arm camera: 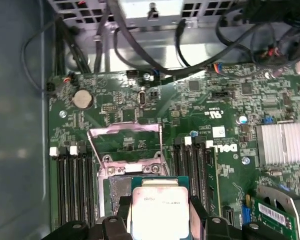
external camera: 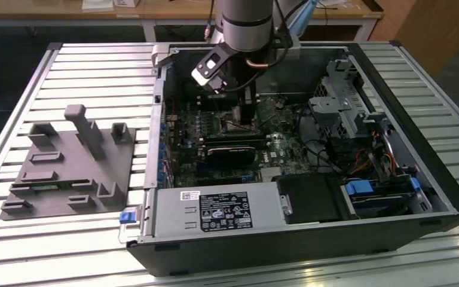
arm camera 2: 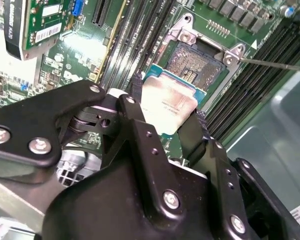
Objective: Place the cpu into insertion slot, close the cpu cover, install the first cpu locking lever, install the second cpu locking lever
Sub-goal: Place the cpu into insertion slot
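Presently your gripper (arm camera 2: 168,101) is closed onto the cpu (arm camera 2: 166,111), its fingers (arm camera 2: 135,89) pinching two opposite edges with the metal face up. The chip hangs just above the insertion slot (arm camera 2: 196,62), overlapping one side and not seated; part of the contact field is bare. In the exterior view the work sits at about 10 o'clock from the middle of the computer case (external camera: 238,251), with the grey fixture block (external camera: 70,167) off at 9 o'clock. The cpu cover (arm camera: 125,130) stands swung open beyond the socket, and a locking lever (arm camera 2: 275,64) is raised clear. Judgement: square the chip's edges to the silvery rim, centre it and lower it level. A tilted drop risks the contacts.
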Tool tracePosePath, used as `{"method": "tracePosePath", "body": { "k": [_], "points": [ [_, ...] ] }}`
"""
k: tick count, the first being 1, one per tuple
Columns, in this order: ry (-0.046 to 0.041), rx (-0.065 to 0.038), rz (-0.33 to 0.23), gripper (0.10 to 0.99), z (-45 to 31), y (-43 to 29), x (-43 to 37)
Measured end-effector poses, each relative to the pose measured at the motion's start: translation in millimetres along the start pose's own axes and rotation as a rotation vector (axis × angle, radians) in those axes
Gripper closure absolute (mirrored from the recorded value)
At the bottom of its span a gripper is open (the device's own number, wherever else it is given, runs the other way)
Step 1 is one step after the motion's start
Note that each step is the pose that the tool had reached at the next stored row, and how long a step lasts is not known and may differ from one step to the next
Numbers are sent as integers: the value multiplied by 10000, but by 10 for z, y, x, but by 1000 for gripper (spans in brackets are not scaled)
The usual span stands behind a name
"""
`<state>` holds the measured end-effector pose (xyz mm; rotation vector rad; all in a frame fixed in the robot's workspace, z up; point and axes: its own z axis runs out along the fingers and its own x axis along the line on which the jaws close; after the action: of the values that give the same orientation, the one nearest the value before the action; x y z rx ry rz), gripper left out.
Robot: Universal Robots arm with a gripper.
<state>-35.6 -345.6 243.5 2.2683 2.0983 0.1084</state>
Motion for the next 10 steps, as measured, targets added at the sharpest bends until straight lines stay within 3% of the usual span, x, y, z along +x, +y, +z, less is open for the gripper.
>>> {"method": "tracePosePath", "body": {
  "k": [4,10],
  "points": [
    [49,8,-546,549,17,-2,5],
    [61,16,-733,549,73,-9,31]
  ]
}}
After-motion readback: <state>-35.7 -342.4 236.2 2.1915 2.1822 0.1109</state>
